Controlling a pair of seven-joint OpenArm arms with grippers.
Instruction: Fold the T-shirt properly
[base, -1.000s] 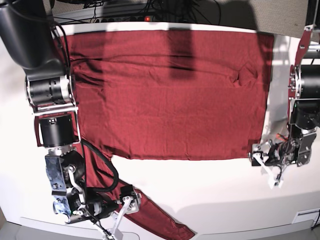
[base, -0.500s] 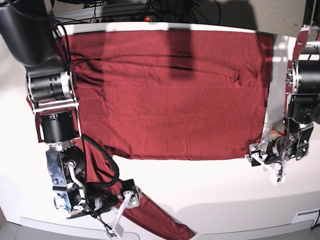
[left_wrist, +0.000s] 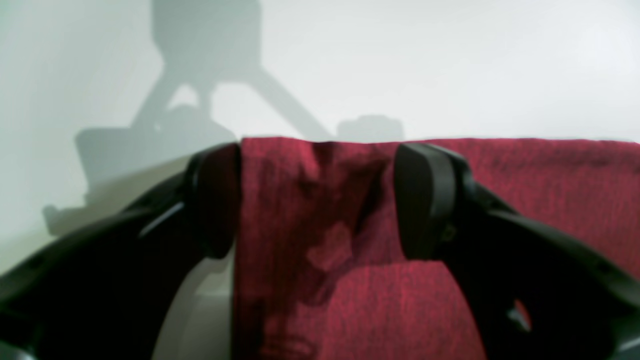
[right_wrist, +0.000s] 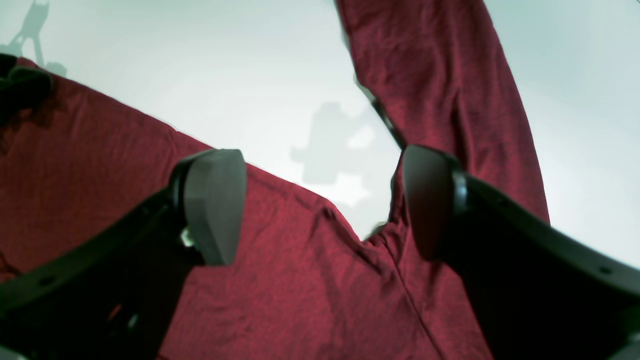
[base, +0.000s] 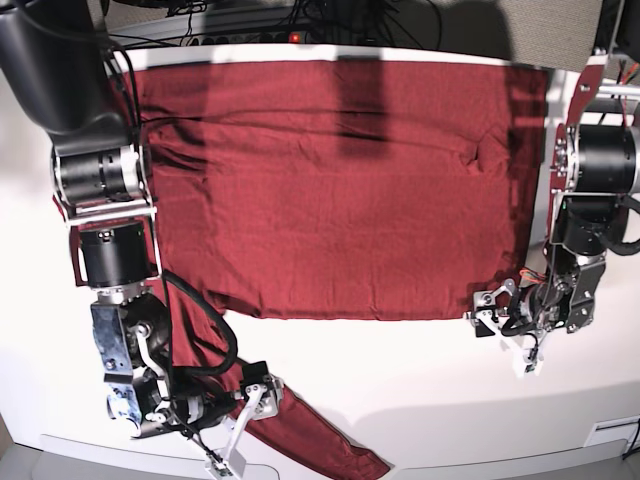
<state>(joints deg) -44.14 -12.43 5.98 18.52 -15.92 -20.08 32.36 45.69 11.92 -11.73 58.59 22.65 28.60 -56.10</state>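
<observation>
progress: T-shirt (base: 340, 190) lay on bench (base: 420, 370), far side and sleeve folded in over body | sleeve (base: 320, 435) at near edge unfolded | left gripper (base: 500, 325) and right gripper (base: 245, 425) jaws apart, holding nothing | near side's fold and later folds remained

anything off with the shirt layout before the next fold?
One thing: the T-shirt lies flat, but one sleeve angles off diagonally toward the table's near edge. The other sleeve isn't visible. No damage seen.

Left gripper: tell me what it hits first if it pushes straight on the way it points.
Probably the T-shirt: the open left gripper has the shirt's corner edge between its fingers, with bare white table beyond. How high it sits above the cloth is unclear.
</observation>
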